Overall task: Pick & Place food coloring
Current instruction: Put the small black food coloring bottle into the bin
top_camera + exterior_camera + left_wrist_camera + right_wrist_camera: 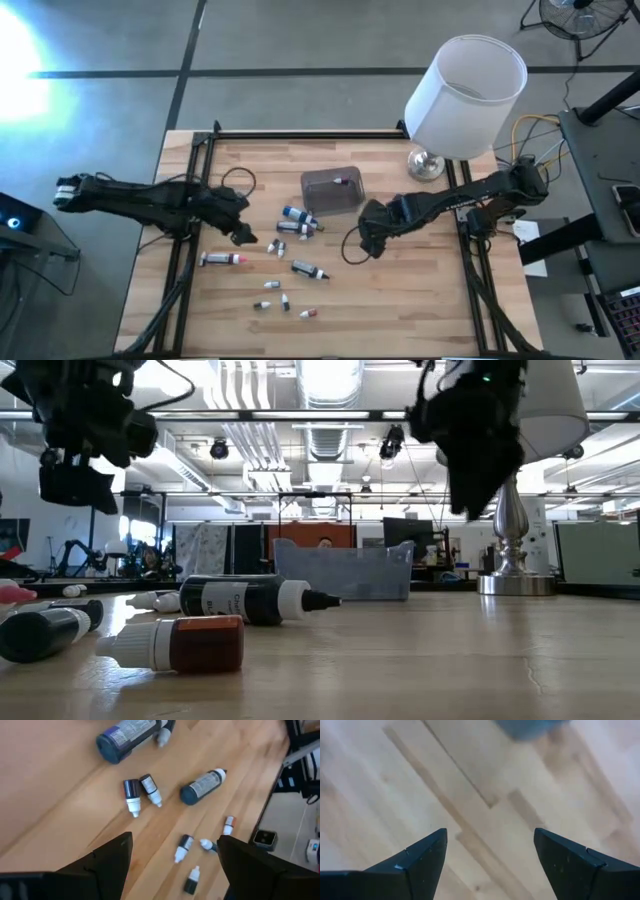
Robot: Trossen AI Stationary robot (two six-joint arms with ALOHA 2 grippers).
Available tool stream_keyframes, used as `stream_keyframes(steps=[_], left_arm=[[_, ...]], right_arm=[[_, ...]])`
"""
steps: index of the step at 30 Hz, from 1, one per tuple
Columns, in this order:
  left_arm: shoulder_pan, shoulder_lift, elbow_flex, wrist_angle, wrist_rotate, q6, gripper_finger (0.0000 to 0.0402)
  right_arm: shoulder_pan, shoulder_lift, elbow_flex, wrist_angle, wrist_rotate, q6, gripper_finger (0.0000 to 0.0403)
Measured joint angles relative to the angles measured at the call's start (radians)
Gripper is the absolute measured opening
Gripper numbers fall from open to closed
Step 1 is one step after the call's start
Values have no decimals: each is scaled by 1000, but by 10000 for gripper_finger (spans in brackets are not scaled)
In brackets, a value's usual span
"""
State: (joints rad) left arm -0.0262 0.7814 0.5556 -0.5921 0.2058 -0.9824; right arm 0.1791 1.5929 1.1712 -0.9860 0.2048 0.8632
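Note:
Several small food coloring bottles and tubes lie on their sides across the wooden table (pixel 420 300): dark tubes (pixel 298 215) (pixel 310 270), a pink-tipped tube (pixel 220 259) and tiny bottles (pixel 270 285). My left gripper (pixel 244 237) hovers open just left of them. In its wrist view the open fingers (pixel 175 865) frame small bottles (pixel 184 847) (pixel 132 795) lying below. My right gripper (pixel 368 244) hangs open above bare wood, right of the bottles, with nothing between its fingers (pixel 490 865). Both grippers hang clear of the tabletop in the low view (pixel 85 430) (pixel 480 440).
A grey translucent tub (pixel 332 190) stands behind the bottles with one small bottle (pixel 340 181) inside. A lamp with a white shade (pixel 465 90) and a metal base (pixel 428 163) stands at the far right. Black rails (pixel 190 250) run along the table's sides.

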Motion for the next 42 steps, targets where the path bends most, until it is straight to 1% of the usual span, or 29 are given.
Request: stream_keyframes(steps=[3, 7, 13, 16, 20, 24, 27, 32, 35, 40, 42], left_arm=[[-3, 70, -9, 19, -33, -41, 268], [-2, 176, -12, 45, -69, -58, 268], [-27, 356, -12, 219, -66, -74, 268], [-64, 449, 21, 192, -84, -81, 268], [-124, 540, 84, 128, -172, -92, 266], [-148, 598, 152, 120, -250, -104, 255], [-152, 638, 178, 116, -254, -108, 241], [-181, 663, 175, 113, -261, -139, 225], [-199, 666, 173, 117, -279, -153, 224], [-207, 683, 180, 121, -313, -156, 224], [-207, 705, 179, 119, -313, -156, 224]], right_arm=[[34, 0, -46, -2, -15, 61, 292], [59, 0, -81, -1, -22, 72, 298], [59, 0, -90, -1, -21, -58, 306], [59, 0, -88, -3, -21, -100, 306], [59, 0, -90, -3, -20, -112, 300], [59, 0, -93, 0, -20, -98, 293], [77, -24, -97, 60, 34, -97, 286], [102, -158, -146, 264, 125, -102, 270], [100, -245, -203, 359, 139, -81, 266], [96, -326, -268, 391, 144, -81, 267], [95, -339, -283, 395, 170, -147, 266]])
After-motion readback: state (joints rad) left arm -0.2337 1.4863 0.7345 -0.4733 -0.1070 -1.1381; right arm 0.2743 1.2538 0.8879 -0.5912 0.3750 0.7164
